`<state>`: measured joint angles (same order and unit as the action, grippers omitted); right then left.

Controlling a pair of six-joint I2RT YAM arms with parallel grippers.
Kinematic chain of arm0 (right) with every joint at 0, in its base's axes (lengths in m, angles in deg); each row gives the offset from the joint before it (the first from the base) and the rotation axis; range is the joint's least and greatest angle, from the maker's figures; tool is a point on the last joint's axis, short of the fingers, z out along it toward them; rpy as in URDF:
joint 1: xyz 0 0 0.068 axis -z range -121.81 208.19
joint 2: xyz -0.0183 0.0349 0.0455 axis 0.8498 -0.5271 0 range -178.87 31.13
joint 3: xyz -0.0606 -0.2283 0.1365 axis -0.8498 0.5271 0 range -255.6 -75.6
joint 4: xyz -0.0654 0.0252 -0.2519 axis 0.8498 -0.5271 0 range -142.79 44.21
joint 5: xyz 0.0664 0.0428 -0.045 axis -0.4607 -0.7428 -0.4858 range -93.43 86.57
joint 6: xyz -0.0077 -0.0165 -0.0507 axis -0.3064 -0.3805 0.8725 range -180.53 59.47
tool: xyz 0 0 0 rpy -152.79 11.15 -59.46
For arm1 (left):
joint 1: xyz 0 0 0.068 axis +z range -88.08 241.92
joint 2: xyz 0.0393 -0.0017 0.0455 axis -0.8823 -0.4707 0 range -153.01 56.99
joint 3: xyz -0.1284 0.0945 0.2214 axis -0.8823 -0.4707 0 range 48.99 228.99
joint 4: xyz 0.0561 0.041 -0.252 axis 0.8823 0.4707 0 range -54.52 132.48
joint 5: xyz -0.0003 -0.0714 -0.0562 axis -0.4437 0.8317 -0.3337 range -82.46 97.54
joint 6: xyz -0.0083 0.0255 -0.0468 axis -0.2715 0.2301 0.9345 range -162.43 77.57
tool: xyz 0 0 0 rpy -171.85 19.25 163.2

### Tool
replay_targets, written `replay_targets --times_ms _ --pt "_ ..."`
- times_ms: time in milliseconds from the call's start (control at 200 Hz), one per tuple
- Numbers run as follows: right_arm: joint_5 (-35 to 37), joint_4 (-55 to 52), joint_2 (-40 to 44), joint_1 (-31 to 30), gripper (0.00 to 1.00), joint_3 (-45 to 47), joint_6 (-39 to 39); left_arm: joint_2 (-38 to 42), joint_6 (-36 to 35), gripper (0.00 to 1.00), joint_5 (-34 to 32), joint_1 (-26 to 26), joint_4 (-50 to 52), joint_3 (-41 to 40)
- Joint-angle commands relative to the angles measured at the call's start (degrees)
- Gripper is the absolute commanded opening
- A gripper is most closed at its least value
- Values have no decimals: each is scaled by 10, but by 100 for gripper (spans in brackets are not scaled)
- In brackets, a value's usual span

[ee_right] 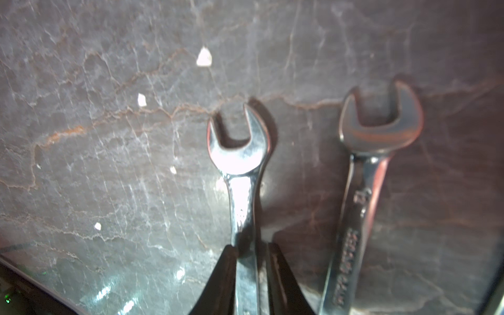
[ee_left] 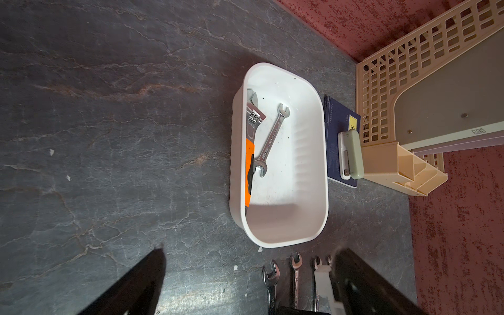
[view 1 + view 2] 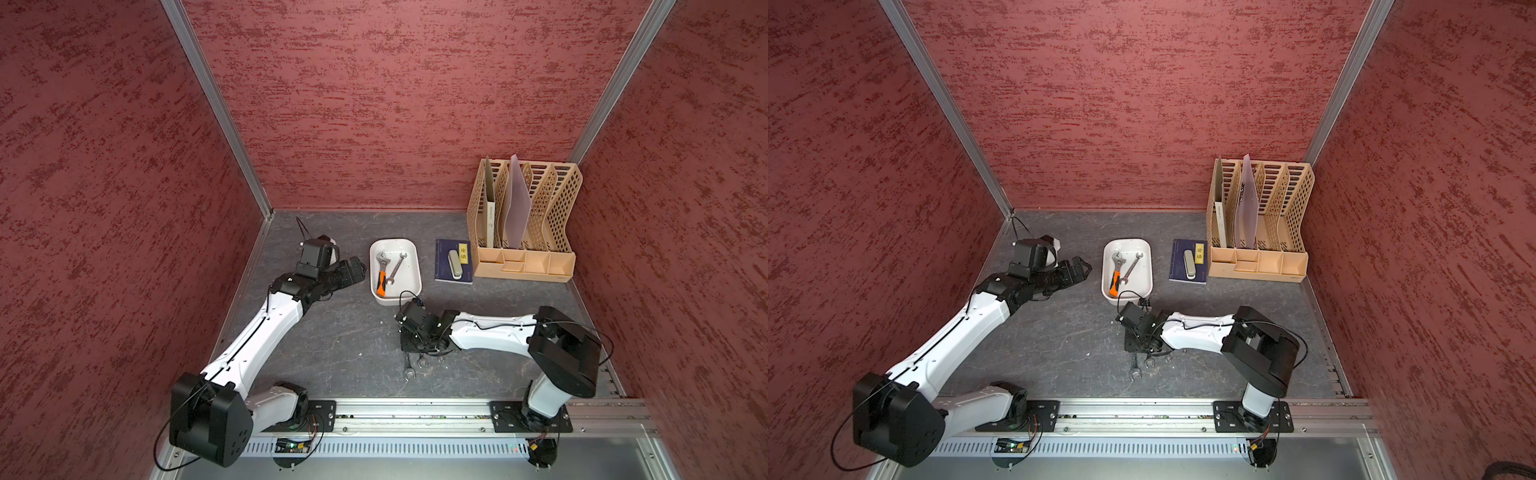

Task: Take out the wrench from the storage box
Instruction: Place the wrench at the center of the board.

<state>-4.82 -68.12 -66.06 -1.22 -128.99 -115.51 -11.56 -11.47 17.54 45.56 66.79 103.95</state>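
The storage box [image 3: 406,287] [image 3: 1139,283] [image 2: 296,163], a shallow white tray, sits mid-table. In it lie an orange-handled adjustable wrench [image 3: 381,275] [image 2: 252,128] and a silver open-ended wrench [image 3: 395,268] [image 2: 271,139]. In front of the box, silver wrenches [image 3: 409,370] [image 3: 1149,362] [image 2: 271,275] lie side by side on the table. My right gripper [image 1: 249,246] [image 3: 419,351] points down over one of these wrenches [image 1: 240,152]; its shaft runs between the fingers with a thin gap on one side. A second wrench [image 1: 379,125] lies beside it. My left gripper [image 2: 245,272] [image 3: 353,268] stands wide open left of the box, holding nothing.
A tan lattice file rack [image 3: 523,220] stands at the back right. A blue book [image 3: 442,266] with a stapler [image 3: 454,262] on it lies between rack and box. The arms' metal rail [image 3: 415,409] runs along the front edge. Red walls close in on three sides.
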Motion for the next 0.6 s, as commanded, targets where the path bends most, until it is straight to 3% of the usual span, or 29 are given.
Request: replay_targets --times_ms 0,255,596 --pt "-18 -23 21 -10 24 7 -6 9 -13 100 -4 4 -2 7" --pt "-45 -27 12 -20 25 1 1 9 -10 100 -4 5 -3 6" --pt "-23 -64 28 -21 26 -21 19 10 -5 100 -2 5 -5 4"
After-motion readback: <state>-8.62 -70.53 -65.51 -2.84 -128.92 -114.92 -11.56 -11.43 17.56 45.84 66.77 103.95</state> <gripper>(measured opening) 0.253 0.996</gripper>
